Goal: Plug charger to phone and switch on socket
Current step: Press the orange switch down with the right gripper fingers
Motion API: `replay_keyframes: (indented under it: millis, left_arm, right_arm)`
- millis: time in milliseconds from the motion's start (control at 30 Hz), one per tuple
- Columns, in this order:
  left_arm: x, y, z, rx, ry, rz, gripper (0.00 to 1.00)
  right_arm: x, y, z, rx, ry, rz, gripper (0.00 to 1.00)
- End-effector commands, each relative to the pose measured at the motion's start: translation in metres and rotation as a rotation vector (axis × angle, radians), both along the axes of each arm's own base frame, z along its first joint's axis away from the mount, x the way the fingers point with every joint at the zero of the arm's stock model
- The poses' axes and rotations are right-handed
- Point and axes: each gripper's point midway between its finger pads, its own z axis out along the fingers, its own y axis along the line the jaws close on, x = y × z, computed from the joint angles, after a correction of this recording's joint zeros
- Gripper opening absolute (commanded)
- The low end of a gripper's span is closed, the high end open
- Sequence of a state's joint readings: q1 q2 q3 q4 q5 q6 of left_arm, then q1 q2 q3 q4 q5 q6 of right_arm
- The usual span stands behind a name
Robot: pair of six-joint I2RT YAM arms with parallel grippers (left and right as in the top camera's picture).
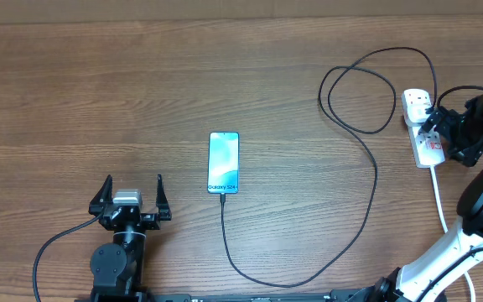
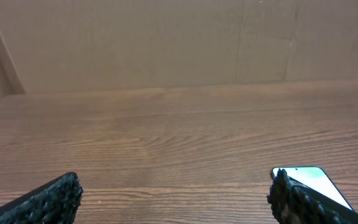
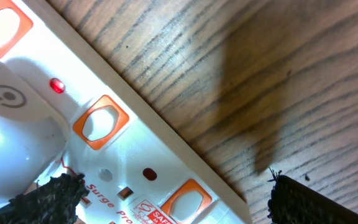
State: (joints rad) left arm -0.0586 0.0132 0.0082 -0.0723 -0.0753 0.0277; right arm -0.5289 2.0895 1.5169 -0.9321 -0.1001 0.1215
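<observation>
The phone [image 1: 223,162] lies flat mid-table, teal screen up; its corner shows in the left wrist view as the phone [image 2: 312,179]. The thin black charger cable [image 1: 374,197] meets the phone's near end, loops right and runs up to a white plug block [image 1: 418,101] on the socket [image 1: 427,144]. My right gripper [image 1: 436,137] hovers open just over the strip. Close up, the socket [image 3: 135,149] shows orange switches [image 3: 101,122], and a small red lamp [image 3: 57,86] glows. The right gripper [image 3: 173,196] straddles its edge. My left gripper [image 1: 130,188] stands open left of the phone, holding nothing.
The strip's thick white cord [image 1: 439,201] runs toward the near edge beside the right arm's base. The charger cable makes loose loops [image 1: 359,92] left of the strip. A cardboard wall [image 2: 166,43] closes the table's far side.
</observation>
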Motion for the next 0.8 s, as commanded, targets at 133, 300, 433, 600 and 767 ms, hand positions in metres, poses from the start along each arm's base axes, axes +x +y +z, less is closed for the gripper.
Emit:
replay_keyframes:
  millis: [133, 300, 433, 600, 767]
  left_arm:
    - [0.000, 0.000, 0.000, -0.013, -0.007, -0.001, 1.00]
    - [0.000, 0.000, 0.000, -0.013, -0.007, -0.001, 1.00]
    - [0.000, 0.000, 0.000, -0.013, -0.007, -0.001, 1.00]
    - [0.000, -0.001, 0.000, -0.013, -0.007, -0.002, 1.00]
    - [0.000, -0.001, 0.000, -0.013, -0.007, -0.002, 1.00]
  right_arm:
    - [-0.011, -0.002, -0.022, -0.103, 0.104, 0.071, 1.00]
    - [-0.009, -0.004, -0.022, -0.108, 0.095, 0.068, 1.00]
    - [-0.007, -0.005, -0.022, -0.112, 0.086, 0.067, 1.00]
    - [-0.006, -0.005, -0.022, -0.116, 0.081, 0.067, 1.00]
    - [-0.005, -0.005, -0.022, -0.112, 0.079, 0.067, 1.00]
